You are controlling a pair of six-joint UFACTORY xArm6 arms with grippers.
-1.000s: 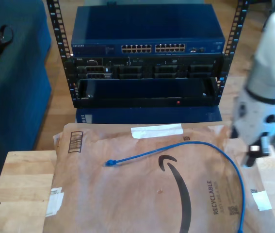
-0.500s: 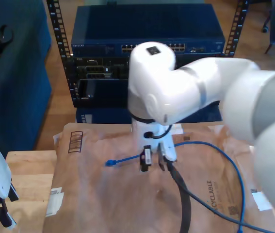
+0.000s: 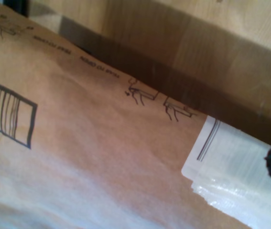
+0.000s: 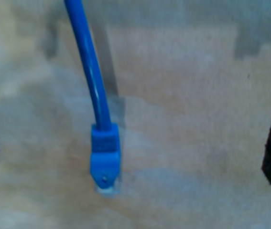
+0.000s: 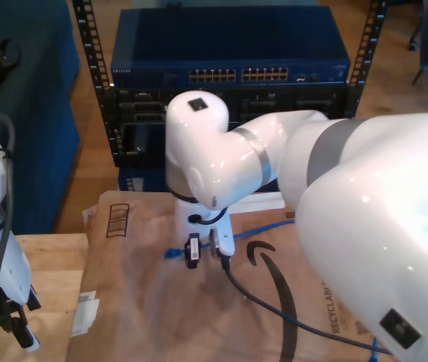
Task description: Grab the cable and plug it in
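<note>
Since half a second ago our second claw [image 5: 202, 252] has slid toward the exterior view's left, so it now hangs spread wide over the plug of the cable [image 4: 104, 152], which lies loose on the paper mailer [image 5: 146, 302]. Descending looks next; our first claw is spread open.

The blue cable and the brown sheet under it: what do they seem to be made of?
The cable looks like a thin cord in a smooth, slightly glossy plastic jacket; its plug has a blue moulded boot with a pale, probably clear plastic tip. The brown sheet seems to be matt kraft paper, likely a mailer: it shows wrinkles, printed black marks and a stuck-on white label.
</note>
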